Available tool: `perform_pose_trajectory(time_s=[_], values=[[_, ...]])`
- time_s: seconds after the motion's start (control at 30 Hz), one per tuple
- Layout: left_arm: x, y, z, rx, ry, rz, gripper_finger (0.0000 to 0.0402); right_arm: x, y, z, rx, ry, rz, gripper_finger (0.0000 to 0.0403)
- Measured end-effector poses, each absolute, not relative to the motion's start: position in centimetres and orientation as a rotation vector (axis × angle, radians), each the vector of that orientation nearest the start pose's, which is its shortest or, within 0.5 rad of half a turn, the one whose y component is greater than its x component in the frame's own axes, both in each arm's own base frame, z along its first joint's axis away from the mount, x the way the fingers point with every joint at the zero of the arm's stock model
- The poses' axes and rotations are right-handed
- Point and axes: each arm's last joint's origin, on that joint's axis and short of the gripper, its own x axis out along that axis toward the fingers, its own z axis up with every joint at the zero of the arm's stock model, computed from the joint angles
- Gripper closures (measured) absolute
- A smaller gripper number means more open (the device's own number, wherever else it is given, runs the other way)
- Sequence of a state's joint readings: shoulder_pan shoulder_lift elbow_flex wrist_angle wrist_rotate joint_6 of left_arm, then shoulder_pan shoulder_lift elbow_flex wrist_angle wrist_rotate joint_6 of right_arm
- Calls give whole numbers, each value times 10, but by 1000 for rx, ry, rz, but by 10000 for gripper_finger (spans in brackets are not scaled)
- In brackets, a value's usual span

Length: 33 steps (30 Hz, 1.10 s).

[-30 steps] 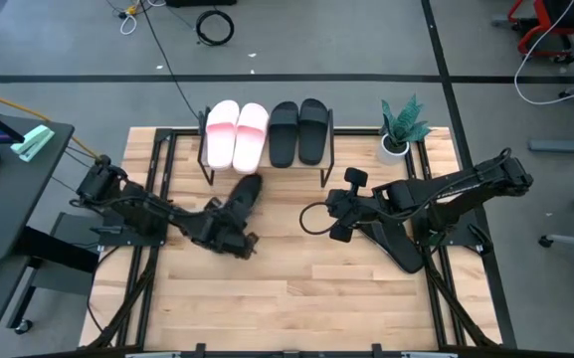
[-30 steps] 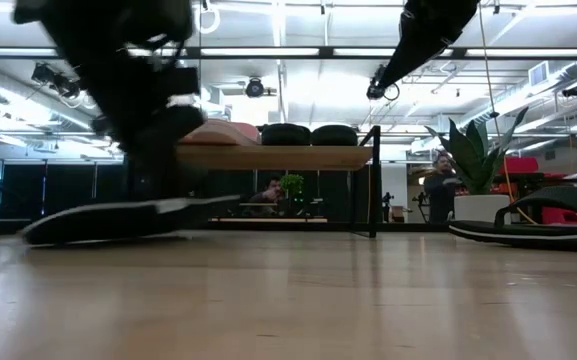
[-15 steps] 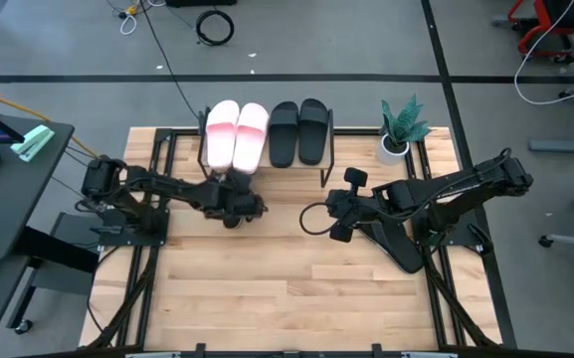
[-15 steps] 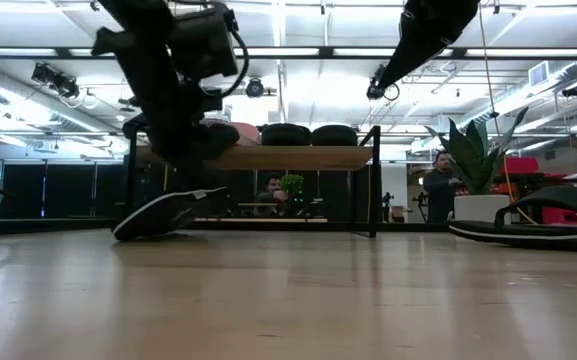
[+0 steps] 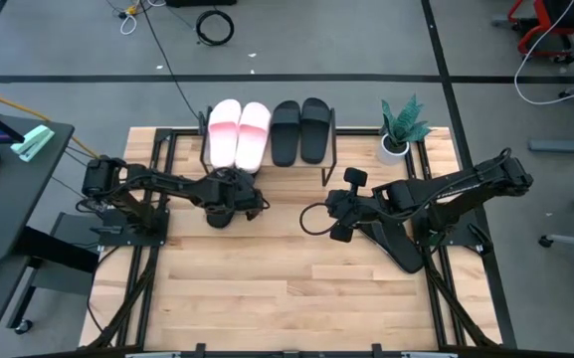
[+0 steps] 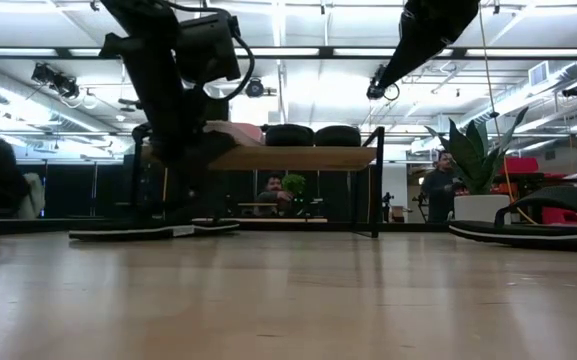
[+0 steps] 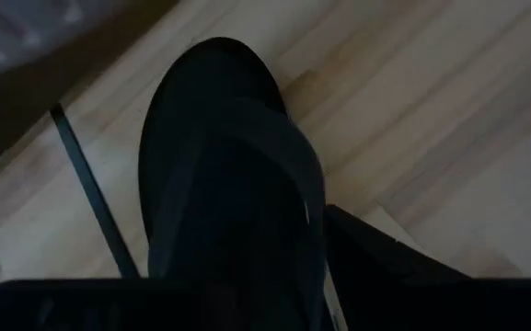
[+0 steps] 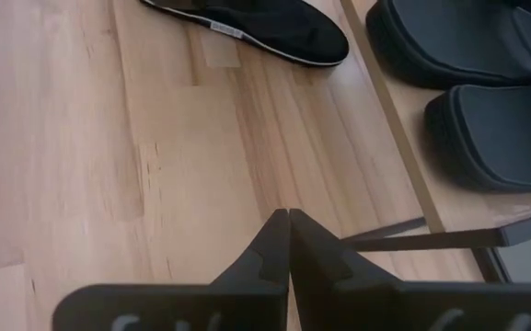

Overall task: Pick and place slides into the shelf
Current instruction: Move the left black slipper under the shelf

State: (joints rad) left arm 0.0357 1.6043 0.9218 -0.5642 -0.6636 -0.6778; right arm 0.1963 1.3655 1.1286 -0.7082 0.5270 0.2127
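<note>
My left gripper, centre-left in the high view, covers a black slide lying flat on the surface at the shelf front; its jaws are hidden, so grip unclear. Right gripper hovers mid-frame, jaws closed, empty.

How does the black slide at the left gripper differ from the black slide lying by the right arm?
The black slide at the left gripper lies flat at the shelf's front edge under the pink pair, with the left gripper on it. The black slide by the right arm lies to the right of the shelf, untouched; the right gripper hovers shut. Both are black and rest on the table.
</note>
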Motion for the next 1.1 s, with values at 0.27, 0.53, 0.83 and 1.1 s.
perform_pose_trajectory(time_s=[0.27, 0.53, 0.83, 1.1], values=[[288, 2, 172, -325, 984, 802, 274, 270, 39, 288, -139, 847, -396, 393], [263, -43, 172, -266, 1111, 801, 345, 270, 39, 288, -144, 849, -394, 393], [249, -61, 168, -237, 1130, 875, 394, 271, 39, 288, -141, 841, -393, 393], [250, -58, 154, -181, 1162, 949, 398, 271, 39, 288, -135, 840, -396, 393]])
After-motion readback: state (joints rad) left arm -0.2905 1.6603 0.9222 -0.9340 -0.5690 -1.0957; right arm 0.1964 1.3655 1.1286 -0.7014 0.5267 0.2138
